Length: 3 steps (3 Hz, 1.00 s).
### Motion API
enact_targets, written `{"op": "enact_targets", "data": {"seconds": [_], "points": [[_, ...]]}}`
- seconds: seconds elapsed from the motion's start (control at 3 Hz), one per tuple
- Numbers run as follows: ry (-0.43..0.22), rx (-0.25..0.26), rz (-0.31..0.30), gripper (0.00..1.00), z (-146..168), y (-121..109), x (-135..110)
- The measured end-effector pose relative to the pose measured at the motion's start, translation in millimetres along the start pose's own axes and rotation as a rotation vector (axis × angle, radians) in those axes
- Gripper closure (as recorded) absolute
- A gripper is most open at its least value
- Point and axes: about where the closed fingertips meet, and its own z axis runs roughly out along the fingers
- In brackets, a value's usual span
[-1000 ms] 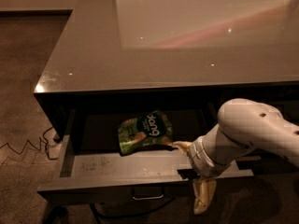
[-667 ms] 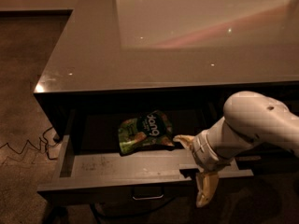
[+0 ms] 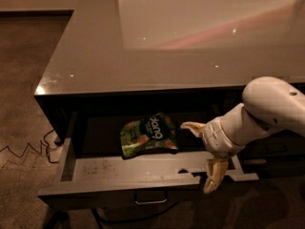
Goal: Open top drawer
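The top drawer (image 3: 86,191) stands pulled out from under the glossy table top. Its dark grey front faces me, with a small metal pull (image 3: 150,201) at its centre, and the scuffed grey inside (image 3: 143,166) shows. A green snack bag (image 3: 147,135) lies at the back of the drawer. My gripper (image 3: 202,152) is at the drawer's right end and is open and holds nothing. One fingertip (image 3: 191,126) is over the inside near the bag. The other fingertip (image 3: 212,179) hangs down across the front edge.
The table top (image 3: 157,46) overhangs the back of the drawer. My white arm (image 3: 267,109) comes in from the right. A cable (image 3: 24,151) lies on the floor at the left, by the table's corner. Hard floor spreads to the left.
My gripper has risen and shifted slightly right along the drawer's front edge. The drawer and the bag have not moved.
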Motion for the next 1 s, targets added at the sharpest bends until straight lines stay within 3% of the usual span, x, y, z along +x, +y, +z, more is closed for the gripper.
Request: {"op": "enact_targets", "data": {"seconds": [0.67,1.0], "points": [[-0.048,0.015,0.001,0.42,11,-26,4],[-0.058,-0.028,0.011,0.65,35,-30,5]]}}
